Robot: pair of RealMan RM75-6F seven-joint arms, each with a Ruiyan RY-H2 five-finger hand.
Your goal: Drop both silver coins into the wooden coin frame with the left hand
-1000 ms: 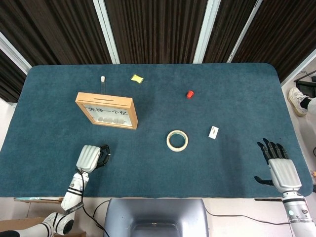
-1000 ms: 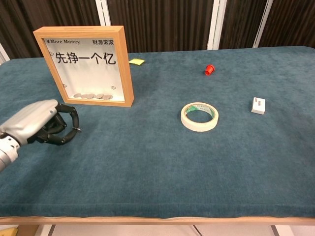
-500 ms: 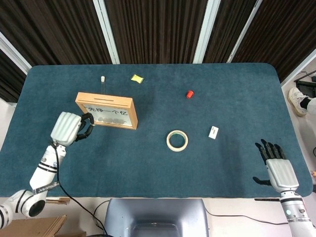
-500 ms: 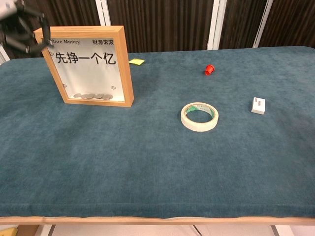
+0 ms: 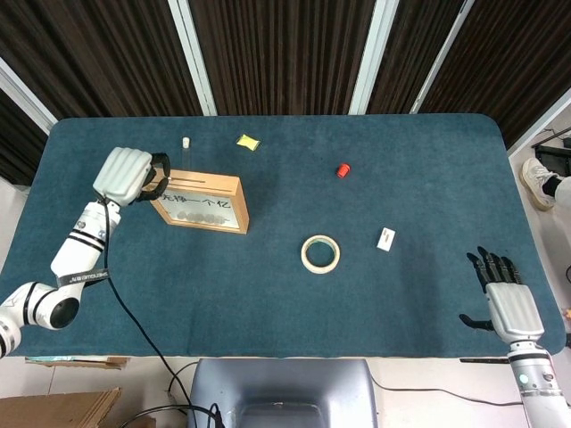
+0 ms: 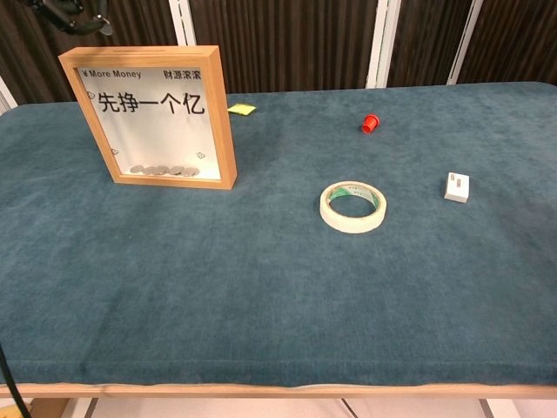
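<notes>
Fingers [image 5: 159,175] of left hand [image 5: 125,174] curled at frame [image 5: 198,202] top, grip contents unclear; right hand [image 5: 508,308] spread. Tape [image 5: 320,253], red cap [image 5: 343,169] lie well apart.

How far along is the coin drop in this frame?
Several coins already lie inside the wooden coin frame; whether they are the task's cannot be told. The left hand hangs curled over the frame's top edge; any coin in it is hidden. The right hand lies idle, open.

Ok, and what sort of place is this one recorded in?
Probably an indoor lab or demo room set up for robot data collection, not a home. A table covered in dark teal cloth holds scattered props such as a tape roll and a wooden coin frame, with dark slatted wall panels behind.
</notes>
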